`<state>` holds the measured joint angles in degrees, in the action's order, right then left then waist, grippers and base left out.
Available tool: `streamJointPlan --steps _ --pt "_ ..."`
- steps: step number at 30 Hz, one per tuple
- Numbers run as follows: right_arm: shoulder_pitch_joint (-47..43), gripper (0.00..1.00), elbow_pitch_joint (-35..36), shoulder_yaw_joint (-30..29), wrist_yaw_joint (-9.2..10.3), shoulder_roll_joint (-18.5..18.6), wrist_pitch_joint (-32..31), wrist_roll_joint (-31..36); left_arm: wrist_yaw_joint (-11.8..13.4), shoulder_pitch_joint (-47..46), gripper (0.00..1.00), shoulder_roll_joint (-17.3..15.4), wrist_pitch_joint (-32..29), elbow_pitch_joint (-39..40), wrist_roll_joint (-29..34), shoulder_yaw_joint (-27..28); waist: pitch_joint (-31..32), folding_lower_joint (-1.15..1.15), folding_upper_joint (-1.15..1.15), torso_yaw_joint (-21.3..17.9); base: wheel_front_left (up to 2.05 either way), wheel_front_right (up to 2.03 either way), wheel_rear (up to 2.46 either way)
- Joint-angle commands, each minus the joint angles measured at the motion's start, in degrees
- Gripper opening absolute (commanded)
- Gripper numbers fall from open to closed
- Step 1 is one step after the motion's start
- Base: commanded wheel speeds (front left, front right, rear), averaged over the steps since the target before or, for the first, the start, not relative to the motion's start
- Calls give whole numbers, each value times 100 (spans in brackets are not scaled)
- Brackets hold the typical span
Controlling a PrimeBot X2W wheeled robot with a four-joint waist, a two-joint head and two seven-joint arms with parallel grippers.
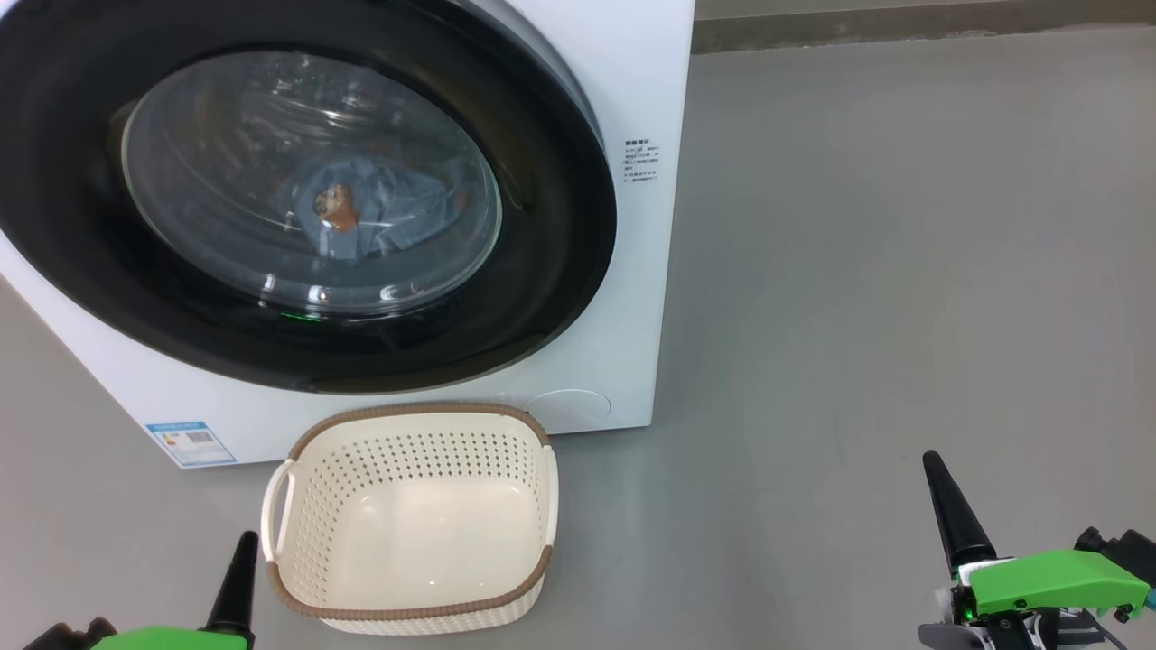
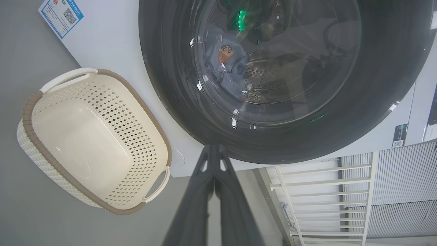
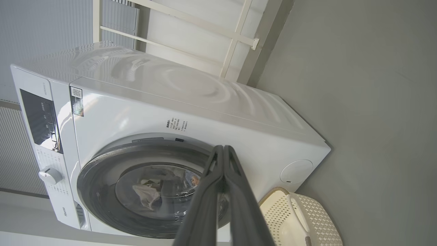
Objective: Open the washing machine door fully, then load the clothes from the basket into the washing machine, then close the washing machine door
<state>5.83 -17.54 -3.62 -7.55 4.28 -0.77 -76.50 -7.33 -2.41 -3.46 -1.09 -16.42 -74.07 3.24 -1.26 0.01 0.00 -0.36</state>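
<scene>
Head view: the washing machine (image 1: 632, 108) stands on the grey floor (image 1: 903, 271), upper left. The washing machine door (image 1: 551, 271) sits flush w/ the front panel, i.e. closed. The clothes (image 1: 379, 212), blue fabric w/ an orange-brown figure, lie behind the glass, inside the drum. The basket (image 1: 411, 411) stands on the floor just in front of the machine, below the door, its bare cream bottom showing. A blue label sticker (image 1: 191, 442) marks the front's lower-left corner. My left gripper (image 1: 244, 551) is at lower left, near the basket's left handle. My right gripper (image 1: 935, 478) is at lower right, well apart from the basket. Both have fingers pressed together and hold nothing.

Left wrist view: my left gripper (image 2: 213, 150) has its fingers meeting tip to tip, nothing between them. The tips line up w/ the door (image 2: 164, 85) rim. The blue clothes (image 2: 228, 65) show through the glass. The basket (image 2: 25, 119) is at left. A white rack (image 2: 321, 191) is at lower right.

Right wrist view: my right gripper (image 3: 222, 150) has its fingers together, gripping nothing. Beyond them the door (image 3: 99, 171) is closed, w/ a beige piece (image 3: 146, 196) behind the glass. The basket (image 3: 317, 215) is at the machine's lower corner. A knob (image 3: 50, 176) sits on the control panel.
</scene>
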Motion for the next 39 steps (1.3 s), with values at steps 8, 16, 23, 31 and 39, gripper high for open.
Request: streamJointPlan --steps 8,16,23,31,39 --pt "47 0 223 -19 5 -15 -167 -496 -14 -276 0 -32 -168 187 -541 217 29 0 0 10 0 0 0" --pt "42 0 270 -106 6 -51 -304 -890 -14 -313 0 1 -303 206 -997 258 57 0 0 19 0 0 0" --pt "38 0 311 -183 6 -83 -424 -1233 -15 -345 0 29 -420 222 -1394 295 82 0 0 28 0 0 0" --pt "33 0 353 -262 6 -117 -549 -1589 -15 -378 0 58 -543 239 -1807 332 108 0 0 36 0 0 0" --pt "33 0 353 -267 6 -120 -552 -1585 -15 -378 0 58 -542 239 -1807 332 108 0 0 36 0 0 0"
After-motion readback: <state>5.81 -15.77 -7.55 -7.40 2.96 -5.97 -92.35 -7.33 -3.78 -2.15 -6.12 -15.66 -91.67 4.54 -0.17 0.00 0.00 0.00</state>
